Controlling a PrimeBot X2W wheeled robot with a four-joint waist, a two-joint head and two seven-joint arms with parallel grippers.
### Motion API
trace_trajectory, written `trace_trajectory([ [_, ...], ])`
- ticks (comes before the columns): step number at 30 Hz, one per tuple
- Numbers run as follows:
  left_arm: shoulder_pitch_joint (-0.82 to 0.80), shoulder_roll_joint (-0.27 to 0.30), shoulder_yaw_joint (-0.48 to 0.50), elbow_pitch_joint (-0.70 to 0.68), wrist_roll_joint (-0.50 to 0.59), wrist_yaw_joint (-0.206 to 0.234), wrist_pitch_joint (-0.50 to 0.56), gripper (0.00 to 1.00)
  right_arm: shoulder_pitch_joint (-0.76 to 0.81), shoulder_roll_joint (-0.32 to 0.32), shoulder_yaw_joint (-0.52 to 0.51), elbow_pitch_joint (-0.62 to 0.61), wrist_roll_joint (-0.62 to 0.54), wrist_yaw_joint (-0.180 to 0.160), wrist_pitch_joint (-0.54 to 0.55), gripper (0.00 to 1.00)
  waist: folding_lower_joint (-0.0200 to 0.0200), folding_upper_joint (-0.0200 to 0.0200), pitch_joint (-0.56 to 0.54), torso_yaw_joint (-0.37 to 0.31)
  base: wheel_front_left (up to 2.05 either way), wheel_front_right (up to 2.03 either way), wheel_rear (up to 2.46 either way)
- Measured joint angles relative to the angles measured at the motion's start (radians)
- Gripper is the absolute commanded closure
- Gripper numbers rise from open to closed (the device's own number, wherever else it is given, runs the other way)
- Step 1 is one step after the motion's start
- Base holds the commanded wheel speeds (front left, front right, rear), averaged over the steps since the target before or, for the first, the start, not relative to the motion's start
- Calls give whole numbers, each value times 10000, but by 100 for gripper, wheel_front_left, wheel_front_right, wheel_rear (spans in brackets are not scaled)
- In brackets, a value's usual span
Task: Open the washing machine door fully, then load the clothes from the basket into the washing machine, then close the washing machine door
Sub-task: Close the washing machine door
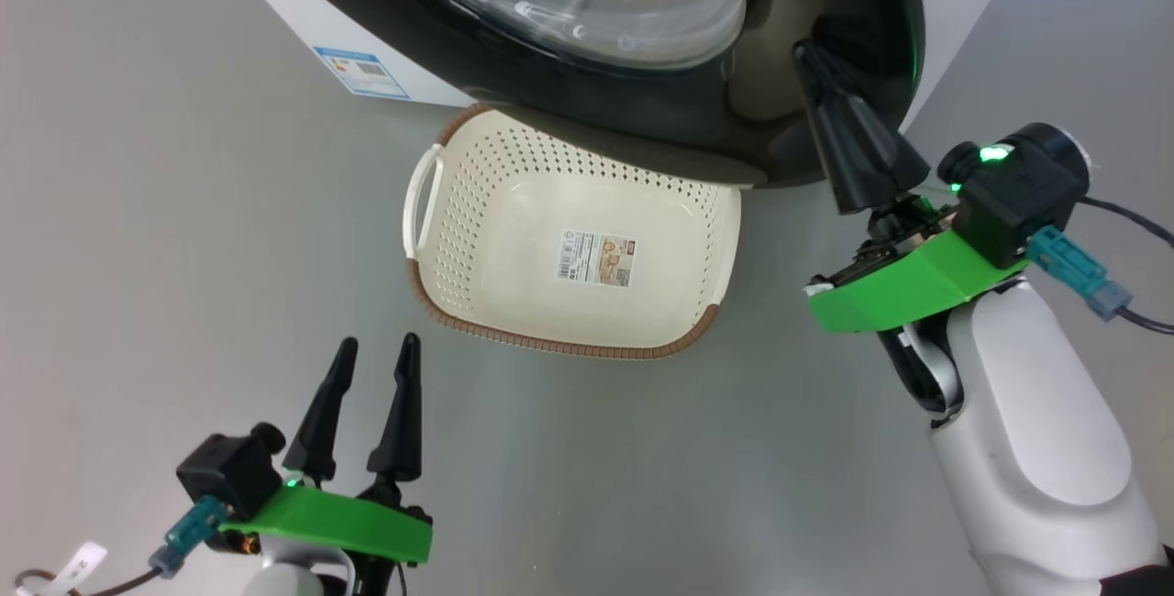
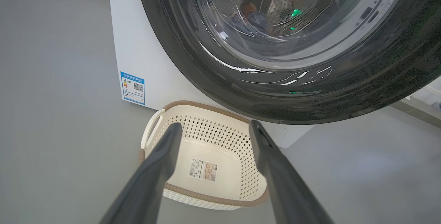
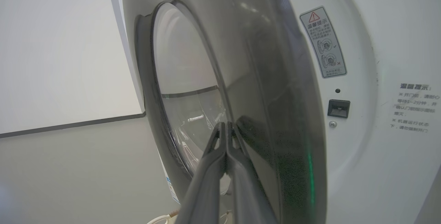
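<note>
1. Head view: the left claw is seen at the lower left, its two fingers spread wide apart over the grey floor, near the basket.
2. The basket is set on the floor just in front of the washing machine, its far rim tucked under the door; a sticker is seen on its bottom.
3. The washing machine door is swung partly out from the white front; through its glass the clothes, blue and orange, are made out in the drum.
4. The right claw is pressed shut, its tips laid against the door's glossy black face.
</note>
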Motion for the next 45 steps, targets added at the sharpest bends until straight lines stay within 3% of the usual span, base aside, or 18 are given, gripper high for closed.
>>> trace_trajectory([
  [23, -787, -10, -94, -543, -307, 0, 0, 0, -1727, -623, -965, -79, -222, 2, -2, 100, 0, 1, 1270, 282, 0, 0, 0],
  [32, -1177, -21, -397, -600, -337, 0, -2, 0, -3180, -1335, -1026, 1106, -694, 15, -2, 100, 0, 0, 1580, 742, 0, 0, 0],
  [45, -1178, -29, -291, -725, -466, 2, -2, 0, -3545, -1260, -1599, 1670, -1137, 56, -12, 100, 0, 1, 1182, 631, 0, 0, 0],
])
